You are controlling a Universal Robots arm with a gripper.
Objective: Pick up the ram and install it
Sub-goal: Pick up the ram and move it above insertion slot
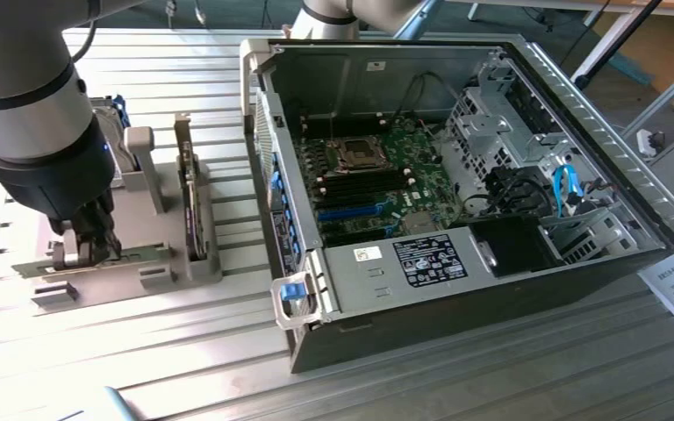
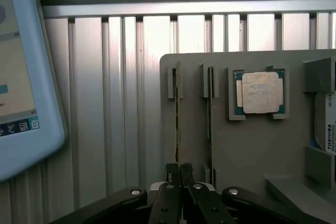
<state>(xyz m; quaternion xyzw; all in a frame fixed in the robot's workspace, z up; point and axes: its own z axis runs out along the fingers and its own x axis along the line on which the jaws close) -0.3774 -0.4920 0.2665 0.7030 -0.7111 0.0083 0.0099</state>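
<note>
Between closed jaws, thin edge-on ram (image 2: pixel 177 109)

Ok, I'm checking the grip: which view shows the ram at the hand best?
The wrist view: the ram runs edge-on along its slot in the grey holder, into the hand shut on it. In the exterior view the hand and arm cover most of it, leaving a thin strip.

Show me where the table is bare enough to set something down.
Bare slats between the tablet and the grey holder; also the table in front of the computer case. Crowded: the holder, where the gripper grips the ram.
</note>
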